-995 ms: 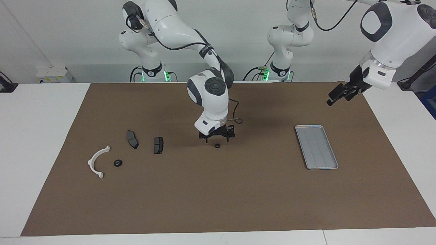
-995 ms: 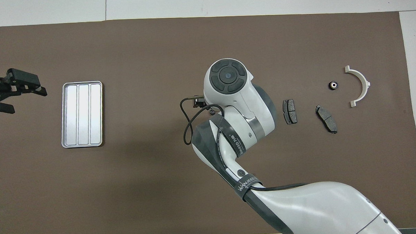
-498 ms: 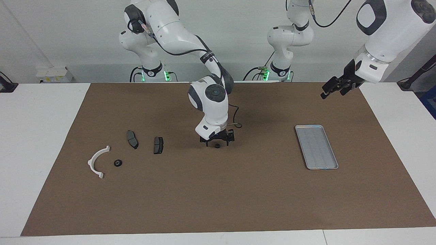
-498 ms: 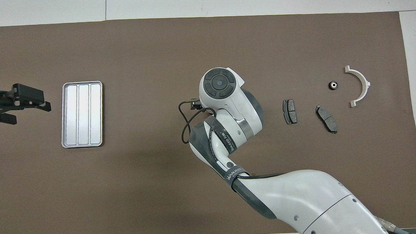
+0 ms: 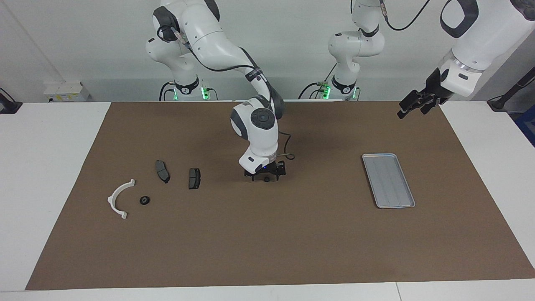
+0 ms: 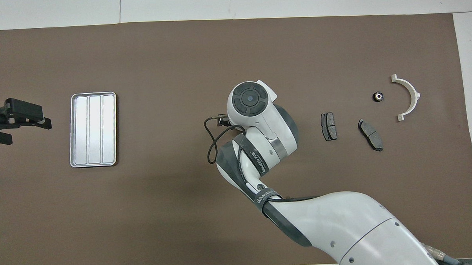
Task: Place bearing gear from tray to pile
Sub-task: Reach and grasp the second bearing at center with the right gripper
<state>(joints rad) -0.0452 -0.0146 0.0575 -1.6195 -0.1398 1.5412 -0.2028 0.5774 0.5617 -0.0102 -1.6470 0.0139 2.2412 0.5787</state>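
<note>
A small black bearing gear (image 5: 266,179) lies on the brown mat near its middle. My right gripper (image 5: 266,178) is lowered around it, open, with one finger on either side; the overhead view hides both under the arm's wrist. The silver ribbed tray (image 5: 388,179) (image 6: 93,129) lies toward the left arm's end with nothing in it. The pile lies toward the right arm's end: a white curved bracket (image 5: 120,198) (image 6: 406,97) and two dark brake pads (image 5: 162,170) (image 5: 194,178). My left gripper (image 5: 407,109) (image 6: 26,130) hangs open and empty in the air over the mat's edge beside the tray.
Another small black bearing (image 5: 144,200) (image 6: 378,96) sits beside the white bracket. A black cable loops from the right wrist (image 6: 211,143). The brown mat (image 5: 267,242) covers most of the white table.
The right gripper has come down around the bearing gear. The left gripper has barely moved.
</note>
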